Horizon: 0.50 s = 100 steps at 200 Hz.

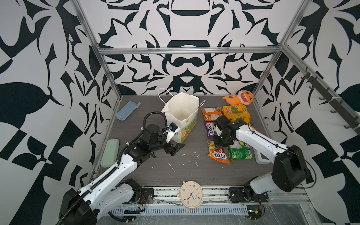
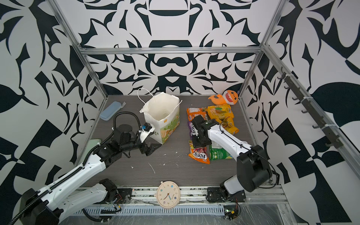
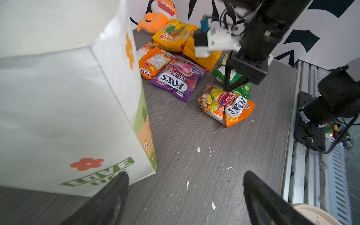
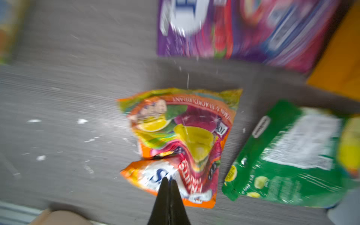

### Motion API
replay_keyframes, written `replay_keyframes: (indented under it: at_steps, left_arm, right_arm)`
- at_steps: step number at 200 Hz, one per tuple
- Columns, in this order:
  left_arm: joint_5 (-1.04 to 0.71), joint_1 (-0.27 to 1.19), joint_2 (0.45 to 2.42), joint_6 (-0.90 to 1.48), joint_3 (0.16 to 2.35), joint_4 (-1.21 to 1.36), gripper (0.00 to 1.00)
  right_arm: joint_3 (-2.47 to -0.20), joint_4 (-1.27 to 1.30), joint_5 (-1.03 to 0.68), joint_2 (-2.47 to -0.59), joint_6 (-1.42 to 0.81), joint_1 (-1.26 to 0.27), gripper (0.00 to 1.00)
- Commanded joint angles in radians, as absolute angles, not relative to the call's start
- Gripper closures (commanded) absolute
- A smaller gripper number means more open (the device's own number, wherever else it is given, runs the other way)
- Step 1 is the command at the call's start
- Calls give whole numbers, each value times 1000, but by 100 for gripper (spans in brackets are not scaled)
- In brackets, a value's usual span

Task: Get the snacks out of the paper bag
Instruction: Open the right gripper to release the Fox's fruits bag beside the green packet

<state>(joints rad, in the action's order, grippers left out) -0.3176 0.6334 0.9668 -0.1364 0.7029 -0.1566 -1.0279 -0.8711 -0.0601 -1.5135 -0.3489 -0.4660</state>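
Note:
The white paper bag (image 1: 181, 115) stands upright with its mouth open, and I see no packet inside it. The snacks lie to its right on the table: an orange packet (image 1: 210, 114), a yellow one (image 1: 236, 112), the purple FOX'S (image 1: 208, 128), the orange-red FOX'S (image 1: 218, 155) and a green one (image 1: 239, 153). My left gripper (image 3: 185, 177) is open and empty, raised at the bag's front corner. My right gripper (image 4: 168, 180) is shut with nothing between its fingers. It hovers over the orange-red FOX'S packet (image 4: 185, 136), next to the green packet (image 4: 288, 155).
An orange plush shark (image 1: 240, 98) sits in the back right corner. A light-blue case (image 1: 124, 110) and a pale green case (image 1: 110, 153) lie along the left wall. A round clock (image 1: 191, 194) rests on the front rail. White scraps dot the table.

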Motion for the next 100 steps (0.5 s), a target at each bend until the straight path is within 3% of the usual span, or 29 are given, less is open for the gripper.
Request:
replay_keyframes:
  at_steps: [1, 36, 66, 100]
  left_arm:
    - [-320, 635, 951, -147, 724, -151, 6]
    - [-312, 635, 951, -146, 720, -143, 6]
    - [-304, 635, 950, -132, 718, -138, 6]
    - [-294, 635, 943, -123, 714, -132, 6]
  right_arm:
    - [-982, -816, -54, -1527, -385, -450, 100]
    - [-983, -773, -45, -1569, -366, -441, 100]
    - [-1019, -790, -88, -1491, -349, -442, 100]
    - [-1013, -818, -238, -1437, -365, -442, 100]
